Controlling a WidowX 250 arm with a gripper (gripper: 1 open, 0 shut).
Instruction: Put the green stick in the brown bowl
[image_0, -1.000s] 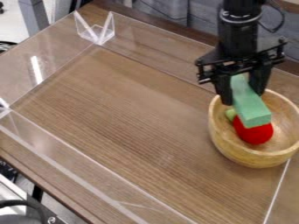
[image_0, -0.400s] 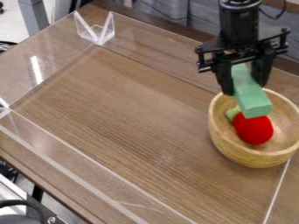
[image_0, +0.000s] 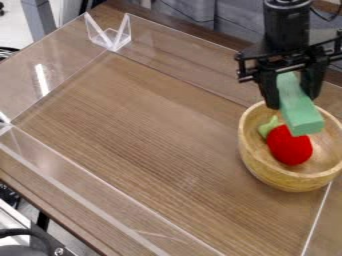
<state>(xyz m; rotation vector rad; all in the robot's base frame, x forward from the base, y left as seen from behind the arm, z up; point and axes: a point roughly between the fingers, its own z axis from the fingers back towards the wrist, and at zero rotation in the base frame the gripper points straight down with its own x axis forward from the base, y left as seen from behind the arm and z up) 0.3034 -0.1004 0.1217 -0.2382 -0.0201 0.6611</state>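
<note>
Hanging tilted over the brown bowl (image_0: 289, 150), the flat mint-green stick (image_0: 298, 103) sits clamped in the jaws.

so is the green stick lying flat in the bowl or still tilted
Tilted. The green stick slants between the gripper fingers, its lower end over the red toy inside the brown bowl.

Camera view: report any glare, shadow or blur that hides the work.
Camera view: white glare streaks on the clear wall at left; the green stick in the end effector is slightly soft-edged; the brown bowl and the red toy stay readable, with only soft shading inside.
</note>
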